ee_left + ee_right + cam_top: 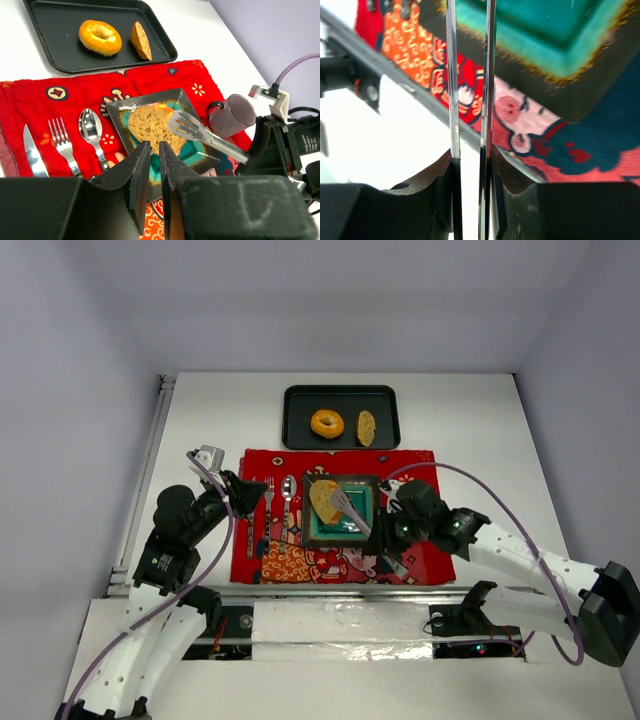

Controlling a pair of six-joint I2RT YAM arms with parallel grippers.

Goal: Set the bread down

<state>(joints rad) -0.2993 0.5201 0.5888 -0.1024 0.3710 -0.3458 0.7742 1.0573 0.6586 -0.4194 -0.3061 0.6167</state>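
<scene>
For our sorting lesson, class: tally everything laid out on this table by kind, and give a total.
Bread: 3 (bagel, slice on tray, slice on plate)
Cutlery: 3 (knife, fork, spoon)
Tongs: 1
Dishes: 3 (tray, plate, mug)
Placemat: 1
Total: 11
</scene>
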